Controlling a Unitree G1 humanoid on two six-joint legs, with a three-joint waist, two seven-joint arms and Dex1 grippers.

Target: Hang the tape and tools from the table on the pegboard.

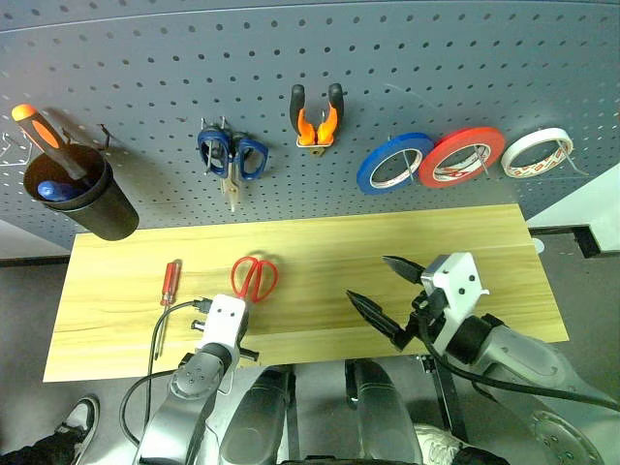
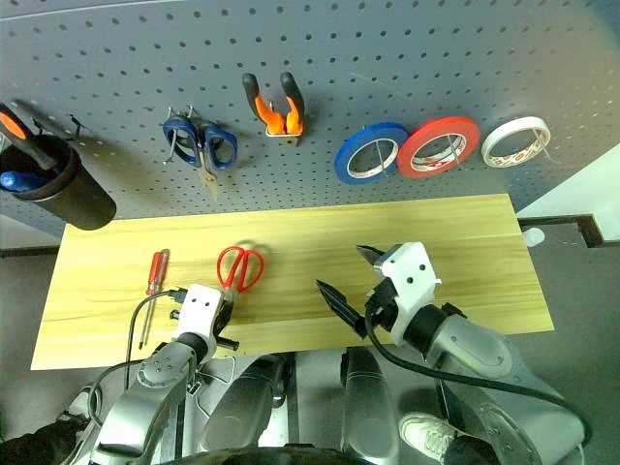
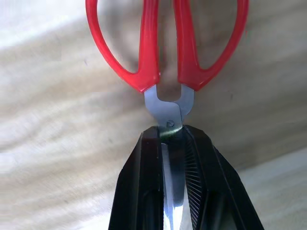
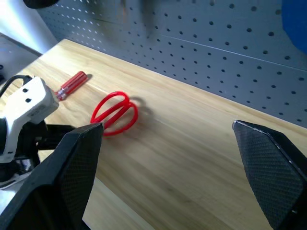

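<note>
Scissors (image 1: pixel 254 278) with glossy red loop handles lie on the wooden table, blades pinched just below the pivot by the left gripper (image 3: pixel 173 143) (ribbed black fingers clamped on the steel). The right gripper (image 1: pixel 389 294) hovers above the table, spread wide, holding nothing.

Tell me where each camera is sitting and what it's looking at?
Left eye, right eye: on the head, looking down at the table and pegboard, both arms showing.
Left wrist: along the left gripper, shut on the red scissors.
Right wrist: between the open right gripper fingers.
Shared: red scissors, table.
</note>
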